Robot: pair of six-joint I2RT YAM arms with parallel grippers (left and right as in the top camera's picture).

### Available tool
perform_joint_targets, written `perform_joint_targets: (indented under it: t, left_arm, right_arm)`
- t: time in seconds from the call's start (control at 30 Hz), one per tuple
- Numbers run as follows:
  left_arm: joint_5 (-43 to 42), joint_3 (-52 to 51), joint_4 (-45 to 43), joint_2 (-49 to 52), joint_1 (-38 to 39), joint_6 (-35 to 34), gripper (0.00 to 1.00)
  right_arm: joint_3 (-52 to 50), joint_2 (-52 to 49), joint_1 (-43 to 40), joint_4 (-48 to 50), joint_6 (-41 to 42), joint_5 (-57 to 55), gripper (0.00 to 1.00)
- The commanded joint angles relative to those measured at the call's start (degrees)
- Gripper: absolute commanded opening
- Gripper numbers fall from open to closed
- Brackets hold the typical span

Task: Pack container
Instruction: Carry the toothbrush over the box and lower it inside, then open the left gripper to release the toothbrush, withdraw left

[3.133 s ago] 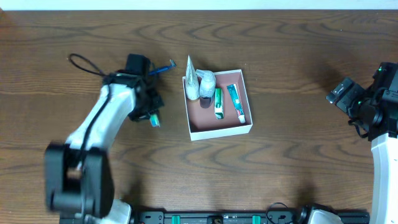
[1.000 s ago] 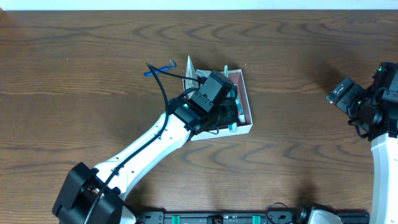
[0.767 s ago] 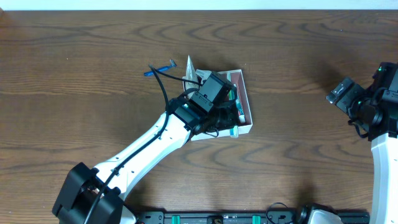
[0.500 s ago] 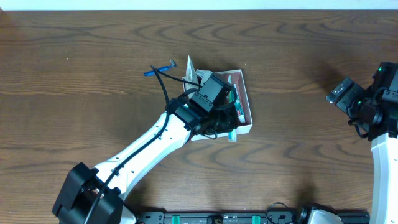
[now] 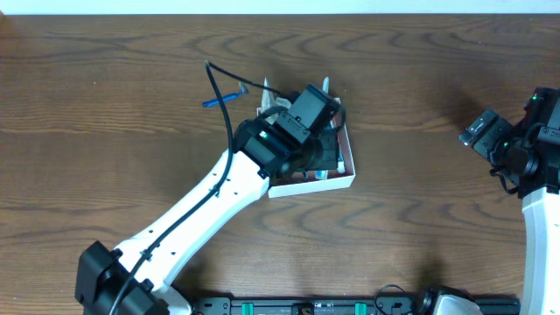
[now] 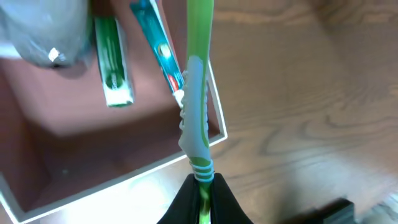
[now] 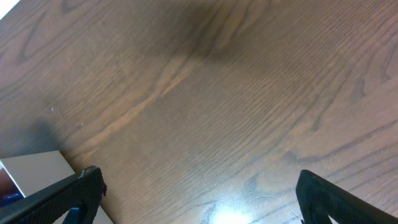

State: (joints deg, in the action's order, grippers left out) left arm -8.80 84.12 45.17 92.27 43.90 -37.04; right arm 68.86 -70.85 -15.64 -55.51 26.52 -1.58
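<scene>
My left gripper (image 6: 202, 185) is shut on the neck of a green toothbrush (image 6: 198, 93). The brush hangs over the right wall of the container (image 6: 118, 183), running along that wall. The container is a shallow white-walled box with a reddish-brown inside (image 5: 315, 185), and the left arm covers most of it from overhead. Inside it lie a green toothpaste tube (image 6: 112, 62), a teal tube (image 6: 155, 43) and a grey crinkled pouch (image 6: 43, 31). My right gripper (image 7: 199, 202) stands wide open over bare wood at the table's right side (image 5: 481, 131), holding nothing.
A blue razor (image 5: 223, 98) lies on the brown wooden table just left of the container's far corner. A black cable loops up from the left arm (image 5: 219, 83). A pale flat edge (image 7: 31, 168) shows at the left of the right wrist view.
The left gripper, still holding the toothbrush, has swung to the right, over the container, and the brush now lies along the right wall. The right arm has not moved.
</scene>
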Motion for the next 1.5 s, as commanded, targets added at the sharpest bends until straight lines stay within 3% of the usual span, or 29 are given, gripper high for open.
perform_joint_targets:
  t: [0.0, 0.3, 0.63, 0.93, 1.47]
  left_arm:
    - [8.68, 2.12, 0.96, 0.24, 1.64, 1.46, 0.06]
    - [19.43, 2.27, 3.58, 2.69, 2.10, 3.45, 0.06]
    - [19.56, 2.27, 2.08, 10.43, 2.84, 4.87, 0.06]
    - [18.40, 2.27, -3.30, 10.71, 3.56, 2.21, 0.06]
    - [14.08, 2.25, -4.52, 15.80, 4.20, -0.07, 0.06]
  right_arm:
    - [0.68, 0.35, -0.31, -0.04, -0.44, -0.79, 0.99]
    - [0.68, 0.35, -0.31, -0.04, -0.44, -0.76, 0.99]
    - [0.68, 0.35, -0.33, -0.04, -0.44, -0.76, 0.99]
    - [0.68, 0.35, -0.31, -0.04, -0.44, -0.76, 0.99]
    - [0.68, 0.35, -0.31, -0.04, -0.44, -0.76, 0.99]
